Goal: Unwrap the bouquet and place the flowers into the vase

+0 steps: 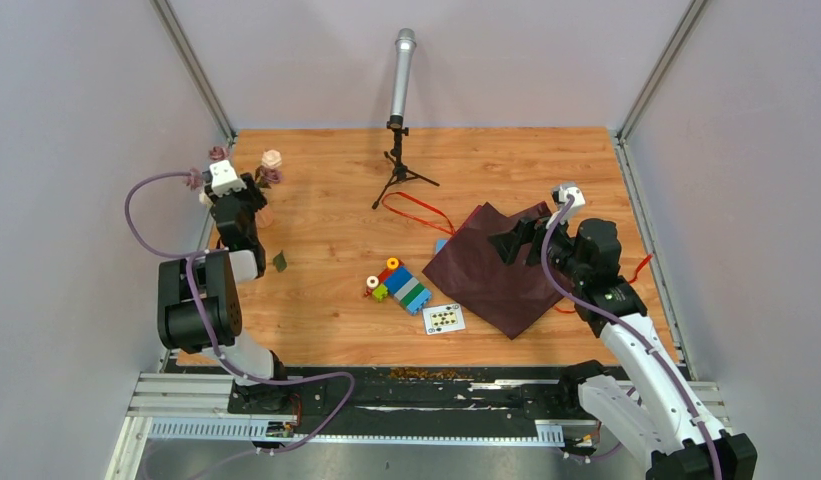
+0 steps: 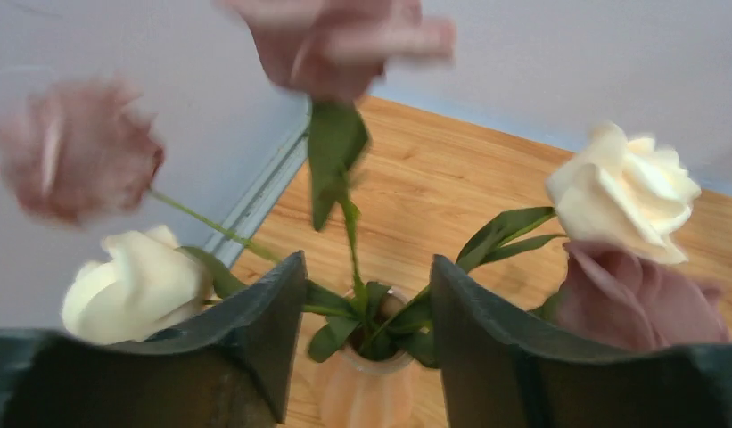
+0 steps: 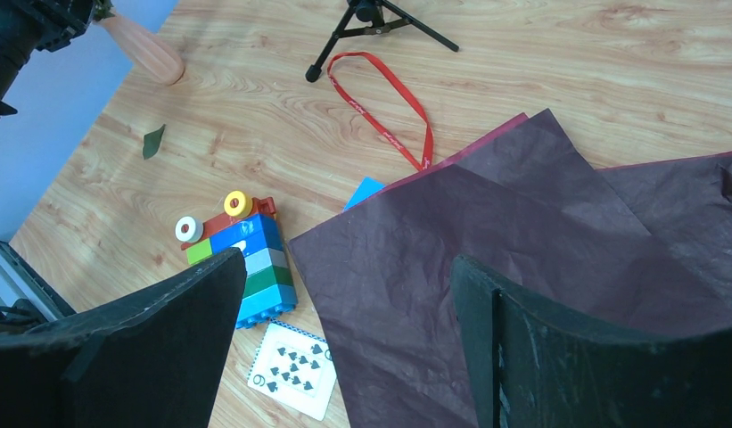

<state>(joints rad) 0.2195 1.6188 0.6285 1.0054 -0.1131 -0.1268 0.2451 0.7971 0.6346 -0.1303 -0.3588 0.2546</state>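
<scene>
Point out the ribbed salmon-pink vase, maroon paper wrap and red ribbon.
Ribbed salmon-pink vase [image 2: 364, 397]: left wrist view, neck.
Maroon paper wrap [image 3: 487, 250]: right wrist view, sheet middle.
Red ribbon [image 3: 427, 152]: right wrist view, lower end.

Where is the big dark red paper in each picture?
Top view: the paper lies flat on the table, right of the middle.
Right wrist view: the paper fills the middle and right of the picture.
Left wrist view: it is not in this picture.
Landmark: the red ribbon by the paper's far corner shows in the top and right wrist views; the wooden table shows in all three.
</scene>
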